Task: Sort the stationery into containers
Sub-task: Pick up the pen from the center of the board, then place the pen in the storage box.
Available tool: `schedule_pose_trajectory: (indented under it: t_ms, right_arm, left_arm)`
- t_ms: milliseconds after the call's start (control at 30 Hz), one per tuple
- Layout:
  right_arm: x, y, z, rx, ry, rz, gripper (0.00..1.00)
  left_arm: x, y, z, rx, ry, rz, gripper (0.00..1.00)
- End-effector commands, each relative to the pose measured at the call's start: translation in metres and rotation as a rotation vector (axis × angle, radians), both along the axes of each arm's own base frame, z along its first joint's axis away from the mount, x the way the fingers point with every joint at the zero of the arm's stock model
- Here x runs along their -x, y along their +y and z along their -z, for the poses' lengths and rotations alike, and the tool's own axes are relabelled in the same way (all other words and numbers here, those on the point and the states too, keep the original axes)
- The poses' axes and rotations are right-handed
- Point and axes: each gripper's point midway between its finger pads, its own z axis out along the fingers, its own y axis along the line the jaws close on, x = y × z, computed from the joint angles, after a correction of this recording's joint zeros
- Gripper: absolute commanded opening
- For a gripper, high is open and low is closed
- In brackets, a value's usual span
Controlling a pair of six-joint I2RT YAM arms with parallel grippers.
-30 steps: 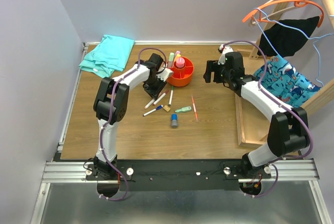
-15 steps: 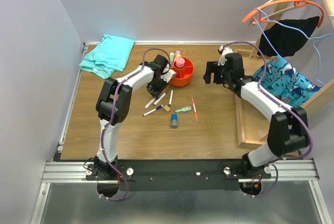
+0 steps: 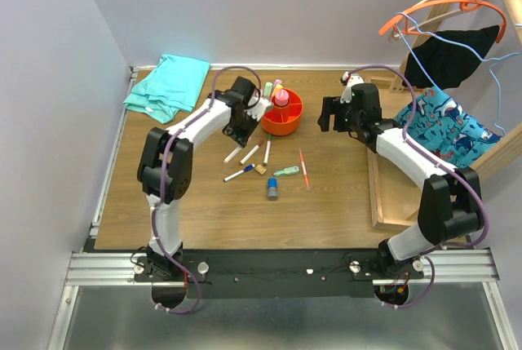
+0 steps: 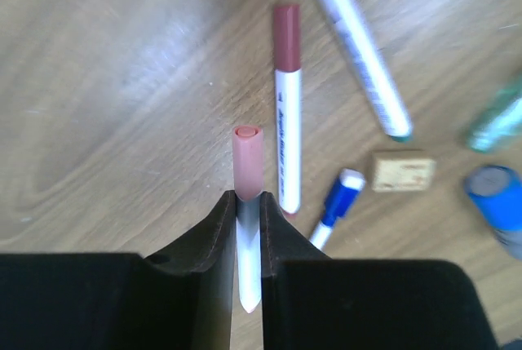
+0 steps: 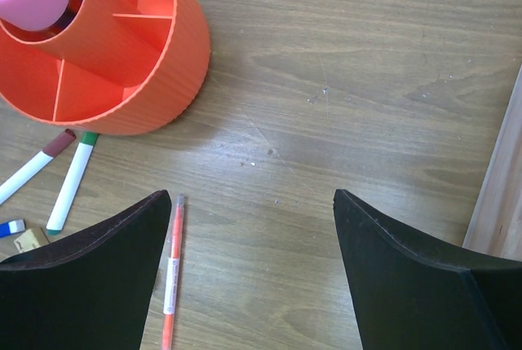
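Jaws of the left gripper point(image 4: 249, 203) close tight on a pink-capped marker point(image 4: 247, 162), its cap jutting past the fingertips, held clear of the table point(image 4: 122, 81). Below it lie a red-capped marker point(image 4: 286, 113), a green-capped marker point(image 4: 363, 48) and a blue-capped marker point(image 4: 338, 199), with a tan block point(image 4: 400, 170), a blue cylinder point(image 4: 496, 203) and a green highlighter point(image 4: 497, 117) close by. Seen from the top camera, this gripper hangs just left of the orange organiser point(image 3: 292, 124). Across the table, the right gripper point(image 5: 253, 203) spreads its jaws wide and holds nothing. It hovers near the organiser, with an orange pen point(image 5: 171, 268) lying on the wood beside one finger.
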Motion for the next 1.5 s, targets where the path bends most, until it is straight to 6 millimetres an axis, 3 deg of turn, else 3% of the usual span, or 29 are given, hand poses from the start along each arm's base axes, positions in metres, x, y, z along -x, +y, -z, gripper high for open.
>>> schedule_pose_trajectory:
  t_ms: [0,33,100,133,200,267,333,367,400,467,500,567,633,800,1233,1467]
  right_arm:
    - [-0.005,-0.001,-0.012,0.010,-0.037,-0.008,0.88]
    - [-0.006,-0.002,-0.013,0.013,-0.041,-0.007,0.88]
    - [-0.006,-0.002,-0.012,0.020,-0.040,-0.009,0.88]
    - [-0.007,-0.003,-0.014,0.022,-0.045,-0.008,0.88]
    - [-0.007,-0.003,-0.016,0.028,-0.049,-0.010,0.88]
    - [-0.008,-0.004,-0.016,0.037,-0.048,-0.012,0.88]
    - [-0.008,-0.005,-0.014,0.044,-0.047,-0.009,0.88]
    - [-0.008,-0.005,-0.014,0.046,-0.048,-0.010,0.88]
    - [-0.008,-0.006,-0.013,0.047,-0.043,-0.009,0.88]
    - [-0.007,-0.005,-0.011,0.047,-0.038,-0.010,0.88]
    - [-0.007,-0.006,-0.011,0.047,-0.038,-0.008,0.88]
    - [-0.004,-0.007,-0.008,0.054,-0.029,-0.008,0.88]
    - [-0.003,-0.008,-0.007,0.056,-0.026,-0.007,0.88]
    - [0.004,-0.011,0.002,0.068,-0.004,-0.002,0.88]
    - [-0.004,-0.010,0.012,0.088,0.024,-0.008,0.88]
    - [-0.007,-0.006,0.024,0.087,0.065,-0.016,0.88]
  left_arm:
    - [-0.013,-0.033,-0.116,0.270,-0.236,0.094,0.16]
    - [-0.007,-0.042,-0.120,0.334,-0.233,0.123,0.16]
    - [-0.013,-0.055,-0.150,0.448,-0.350,0.146,0.15]
    - [-0.010,-0.058,-0.144,0.480,-0.351,0.144,0.14]
    - [-0.020,-0.074,-0.174,0.607,-0.482,0.186,0.13]
    - [-0.027,-0.088,-0.191,0.720,-0.569,0.209,0.13]
    - [-0.038,-0.095,-0.190,0.766,-0.576,0.188,0.13]
    - [-0.047,-0.100,-0.202,0.807,-0.600,0.168,0.13]
    - [-0.055,-0.103,-0.193,0.813,-0.586,0.156,0.13]
    - [-0.068,-0.106,-0.199,0.850,-0.618,0.131,0.13]
    - [-0.076,-0.108,-0.190,0.846,-0.614,0.113,0.13]
    - [-0.087,-0.110,-0.197,0.861,-0.646,0.103,0.13]
    - [-0.099,-0.112,-0.188,0.857,-0.643,0.077,0.13]
    - [-0.118,-0.112,-0.179,0.840,-0.669,0.045,0.13]
    - [-0.131,-0.093,-0.139,0.837,-0.641,-0.025,0.13]
    - [-0.131,-0.092,-0.133,0.879,-0.635,-0.028,0.15]
